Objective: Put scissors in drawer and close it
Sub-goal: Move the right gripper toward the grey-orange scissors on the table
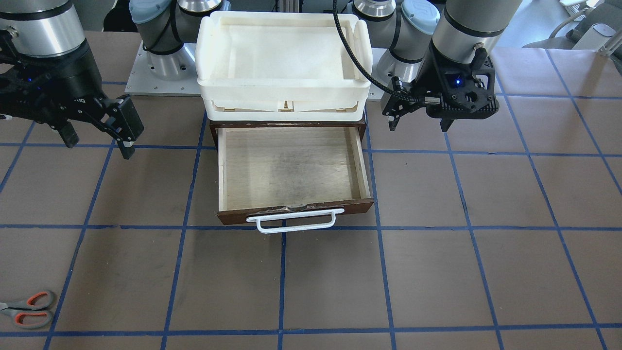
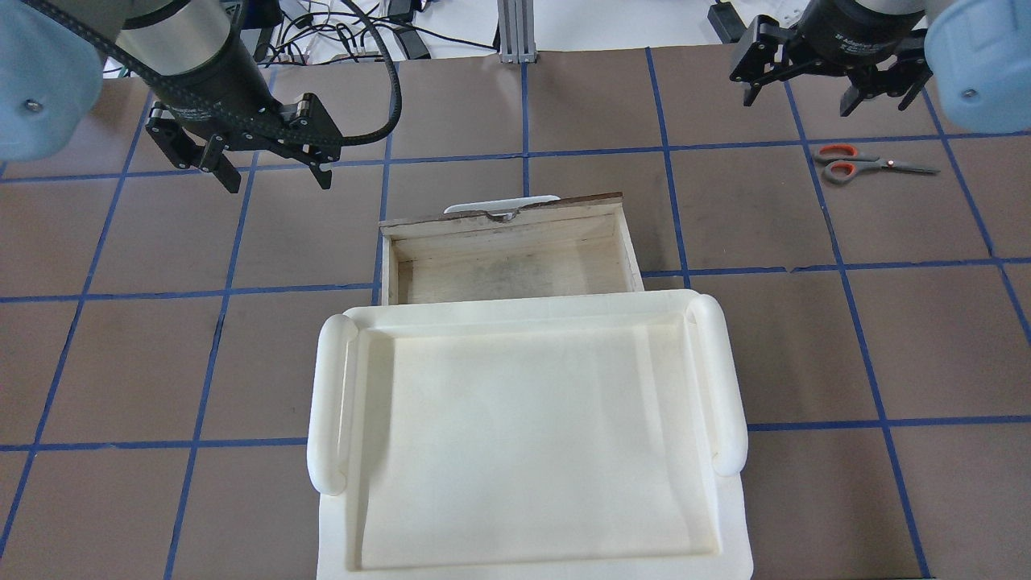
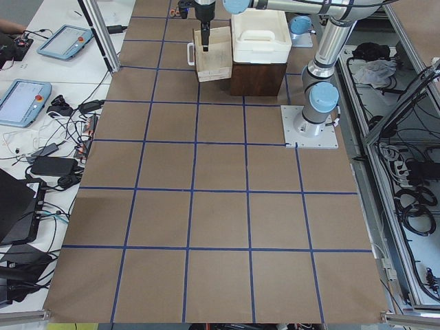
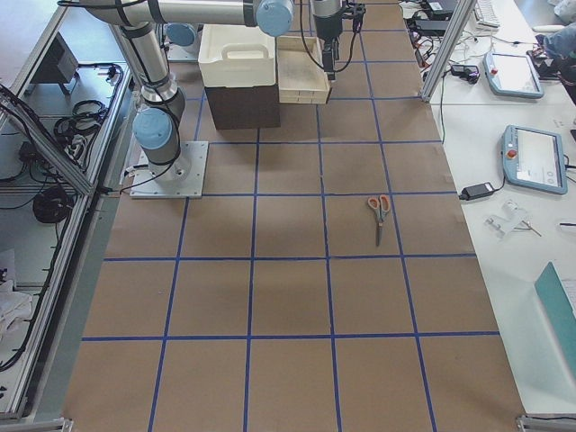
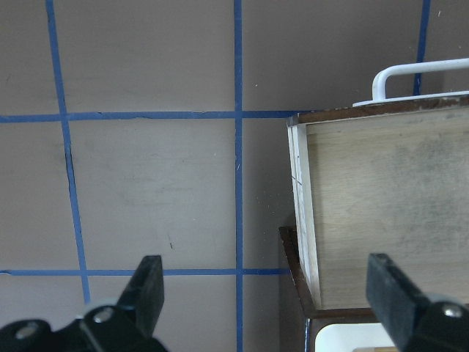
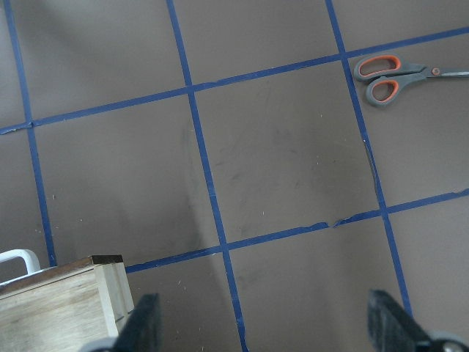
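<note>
The scissors [image 2: 870, 163] lie flat on the brown table at the far right, grey handles with orange-red loops; they also show in the front view [image 1: 26, 308] and the right wrist view [image 6: 396, 73]. The drawer [image 1: 291, 170] is pulled out and empty, with its white bar handle [image 1: 291, 221] at the front; the overhead view shows it too [image 2: 507, 258]. My left gripper [image 2: 279, 184] hovers open and empty beside the drawer's left side. My right gripper [image 2: 821, 101] hovers open and empty well short of the scissors, apart from them.
A cream-white plastic tray [image 2: 330, 403] sits on top of the dark cabinet behind the drawer. Blue tape lines grid the brown table. The arms' base plates [image 1: 141, 82] stand on either side of the cabinet.
</note>
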### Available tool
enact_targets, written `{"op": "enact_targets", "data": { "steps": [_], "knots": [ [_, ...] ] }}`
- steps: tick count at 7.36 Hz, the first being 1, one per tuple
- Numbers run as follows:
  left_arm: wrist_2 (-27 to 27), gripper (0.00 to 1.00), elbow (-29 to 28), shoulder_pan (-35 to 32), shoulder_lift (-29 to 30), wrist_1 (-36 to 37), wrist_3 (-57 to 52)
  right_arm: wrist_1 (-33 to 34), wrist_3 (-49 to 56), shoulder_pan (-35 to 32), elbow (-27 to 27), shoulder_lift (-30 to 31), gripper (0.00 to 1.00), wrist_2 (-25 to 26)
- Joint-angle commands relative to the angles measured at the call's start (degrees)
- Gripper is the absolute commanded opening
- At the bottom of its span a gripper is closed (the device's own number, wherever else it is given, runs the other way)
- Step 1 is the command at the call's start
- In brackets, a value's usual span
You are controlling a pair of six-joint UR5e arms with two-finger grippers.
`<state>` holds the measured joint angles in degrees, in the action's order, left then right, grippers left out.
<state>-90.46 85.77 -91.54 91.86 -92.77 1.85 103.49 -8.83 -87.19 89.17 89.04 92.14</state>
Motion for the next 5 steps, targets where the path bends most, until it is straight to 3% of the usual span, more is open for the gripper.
{"op": "enact_targets", "data": {
  "steps": [1, 5],
  "knots": [
    [0.46, 1.0, 0.01, 0.14, 0.33, -0.39, -0.01, -0.74, 1.7, -0.26, 1.17, 0.34, 1.0, -0.65],
    [0.9, 1.0, 0.01, 0.14, 0.51, -0.3, -0.01, -1.01, 15.58, -0.7, 1.71, 0.88, 1.0, -2.15]
  ]
}}
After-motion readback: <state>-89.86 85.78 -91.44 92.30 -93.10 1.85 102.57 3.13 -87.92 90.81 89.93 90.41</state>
